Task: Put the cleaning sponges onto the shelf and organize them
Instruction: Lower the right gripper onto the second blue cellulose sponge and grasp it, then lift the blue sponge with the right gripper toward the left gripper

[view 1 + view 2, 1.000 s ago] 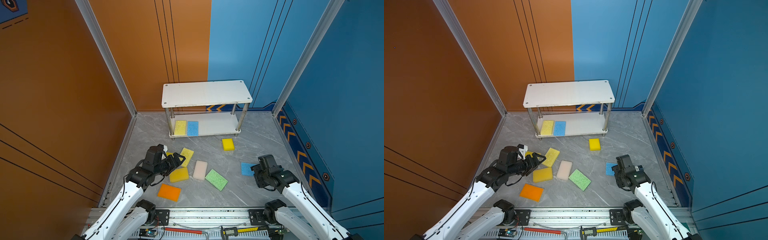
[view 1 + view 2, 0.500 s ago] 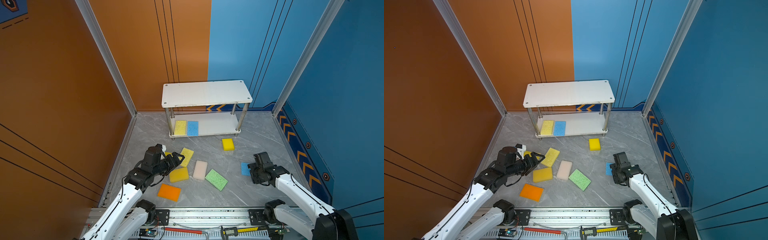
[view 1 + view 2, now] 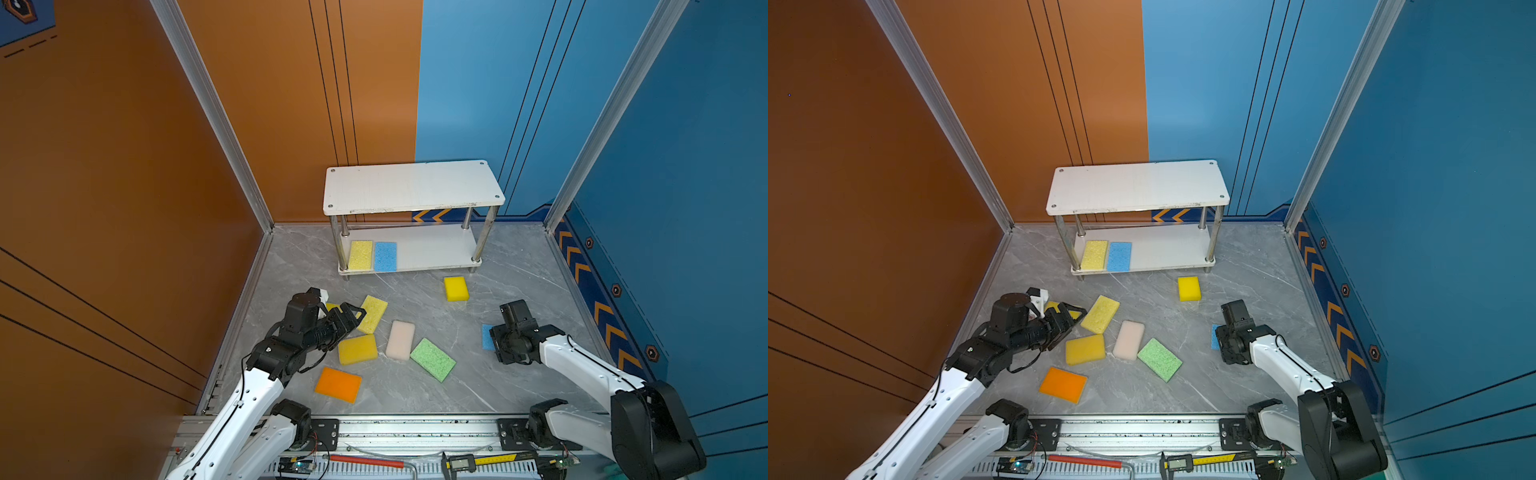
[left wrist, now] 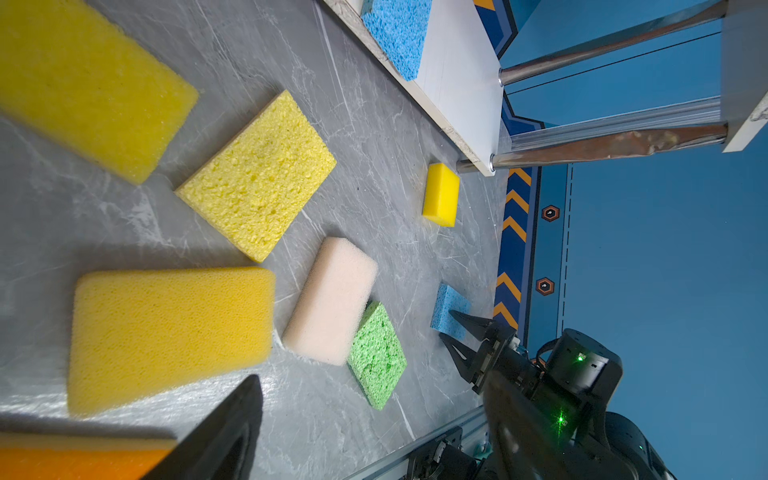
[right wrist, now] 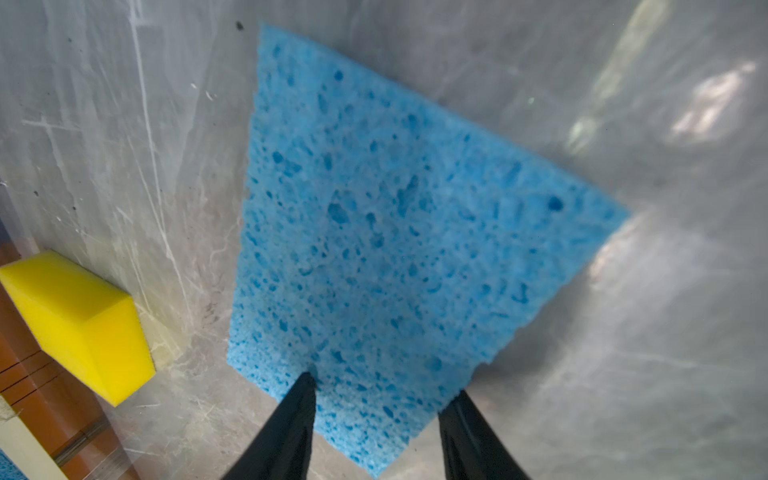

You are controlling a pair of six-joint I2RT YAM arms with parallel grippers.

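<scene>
Poised with right gripper (image 5: pixel 382 386) half open, straddling the near corner of the loose blue sponge (image 5: pixel 395 208), flat on the marble floor (image 5: pixel 644 395); not clamped on it.

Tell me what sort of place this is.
Probably a purpose-built robot test cell, not a home: orange wall, blue wall, aluminium corner post, left arm and right arm mounted on a metal rail.

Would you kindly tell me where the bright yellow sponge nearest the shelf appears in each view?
In a top view: yellow sponge on the floor before the shelf's right end.
In a top view: yellow sponge, same spot.
Left wrist: yellow sponge near the shelf's corner post.
Right wrist: yellow sponge apart from the blue floor sponge.
Shared landmark: blue floor sponge.
</scene>
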